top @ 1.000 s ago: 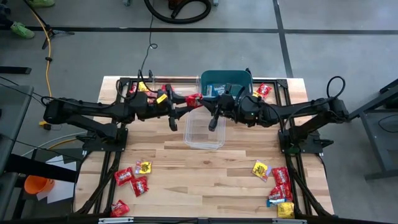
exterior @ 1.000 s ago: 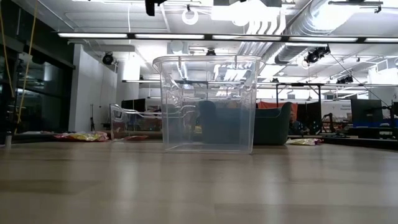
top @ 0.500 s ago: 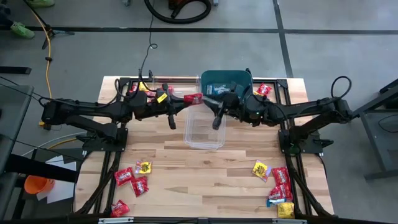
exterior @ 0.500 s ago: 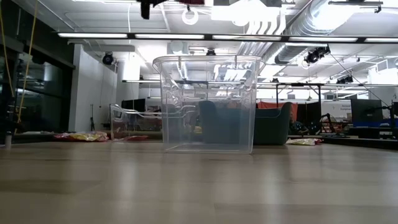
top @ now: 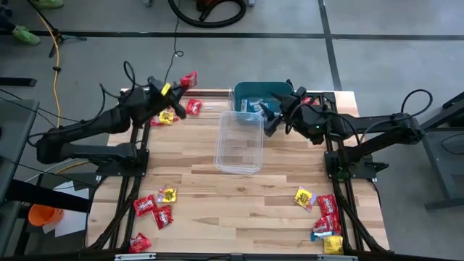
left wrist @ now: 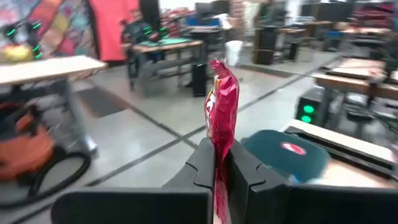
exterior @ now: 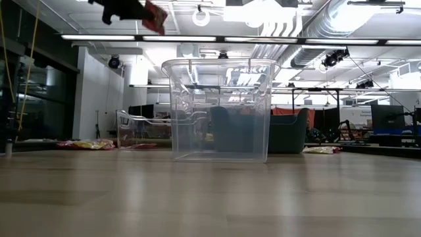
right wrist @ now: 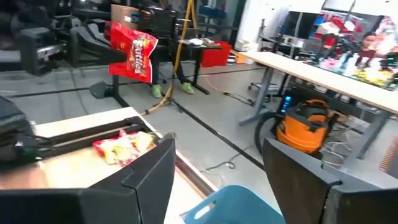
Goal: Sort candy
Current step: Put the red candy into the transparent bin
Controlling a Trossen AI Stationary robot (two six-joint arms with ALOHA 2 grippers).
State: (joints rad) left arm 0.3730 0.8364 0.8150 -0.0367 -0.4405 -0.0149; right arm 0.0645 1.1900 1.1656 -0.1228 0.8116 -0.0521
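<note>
A red candy packet [top: 190,77] is in my shut left gripper [top: 181,82], high above the table's far left corner; it also shows in the low view as the red packet [exterior: 155,16] and in the right wrist view as the red packet [right wrist: 132,50]. My right gripper [top: 268,119] stands open and empty between the teal bin [top: 262,93] and the clear tub [top: 239,141]. More candy lies flat on the table at the far left [top: 174,114], far right [top: 308,103], near left [top: 154,206] and near right [top: 324,217]. My left gripper pinches the red packet's lower part [left wrist: 219,155] between its two fingers [left wrist: 202,163]. The gripper points about level, toward the table's far edge. The packet stands on edge beyond the fingertips, its free end [left wrist: 222,74] past them, lifted clear of the table.
The clear tub stands upright mid-table, the teal bin just behind it at the far edge. Black frame rails [top: 341,174] run along both sides of the table. Bare wood [top: 232,199] lies between the two near candy heaps.
The red packet was held between both grippers above the clear tub's far end. My left gripper has swung with it toward the table's far left corner. My right gripper has let go and drawn back toward the right, beside the teal bin.
</note>
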